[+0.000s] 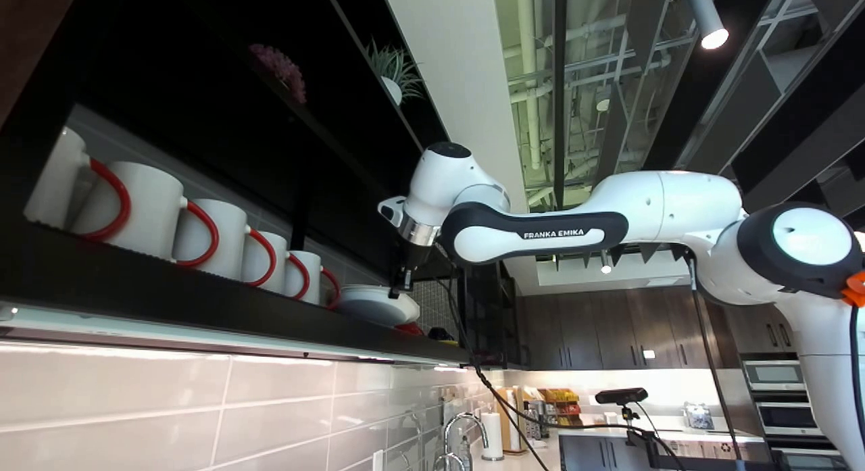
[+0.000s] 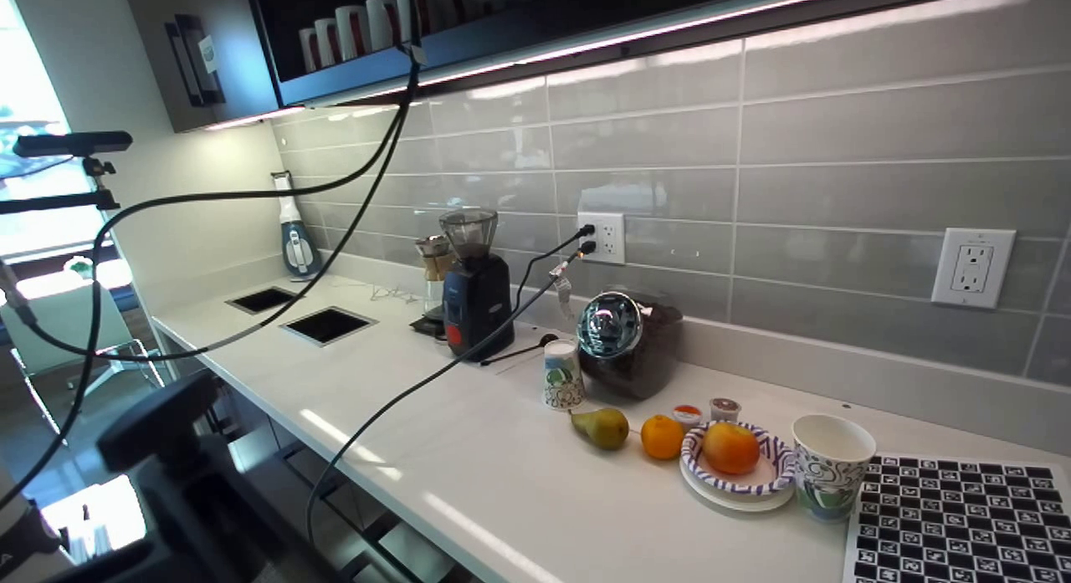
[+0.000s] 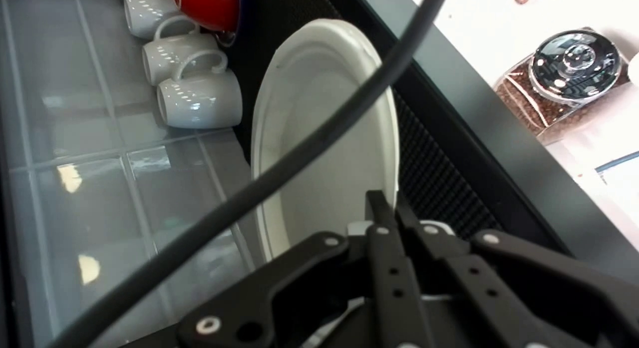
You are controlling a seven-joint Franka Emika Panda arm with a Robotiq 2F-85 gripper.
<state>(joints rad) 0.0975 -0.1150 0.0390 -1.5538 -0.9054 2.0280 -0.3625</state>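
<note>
In the wrist view the end effector [image 3: 393,200] pinched the rim of a smooth white plate [image 3: 329,123], hollow side showing, apparent long axis near vertical; in an exterior view, the plate slanted by the front edge of the black shelf [image 1: 203,302].

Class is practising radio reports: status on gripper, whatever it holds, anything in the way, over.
Gripper closed on white plate, by its rim. Plate at black shelf. Dark cable crosses before plate in wrist view; contact unclear.
</note>
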